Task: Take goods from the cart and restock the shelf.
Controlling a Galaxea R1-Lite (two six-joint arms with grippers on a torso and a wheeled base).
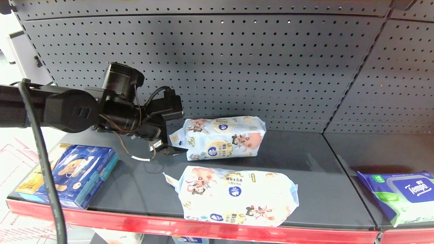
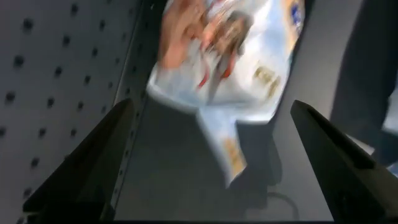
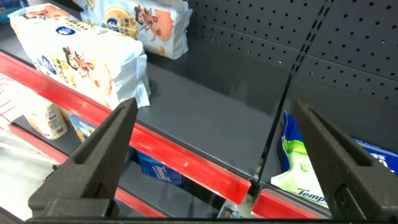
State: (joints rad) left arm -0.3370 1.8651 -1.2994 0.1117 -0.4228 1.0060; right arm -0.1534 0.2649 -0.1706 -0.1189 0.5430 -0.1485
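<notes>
Two white printed tissue packs lie on the dark shelf [image 1: 315,176]: one at the back [image 1: 222,137] and one near the front edge [image 1: 234,198]. My left gripper [image 1: 174,137] hovers just left of the rear pack, open, with the pack's end flap between its fingers. In the left wrist view this gripper [image 2: 212,109] faces the rear pack [image 2: 230,56], whose end flap points toward it. My right gripper [image 3: 216,107] is open and holds nothing, out in front of the shelf's red edge [image 3: 186,165]. The front pack [image 3: 81,53] and the rear pack [image 3: 146,25] lie beyond it.
A blue box [image 1: 79,174] on top of a yellow one sits at the shelf's left front. A blue-green wipes pack [image 1: 403,196] lies in the adjoining bay to the right. Pegboard backs the shelf. More goods [image 3: 155,168] stand on the shelf below.
</notes>
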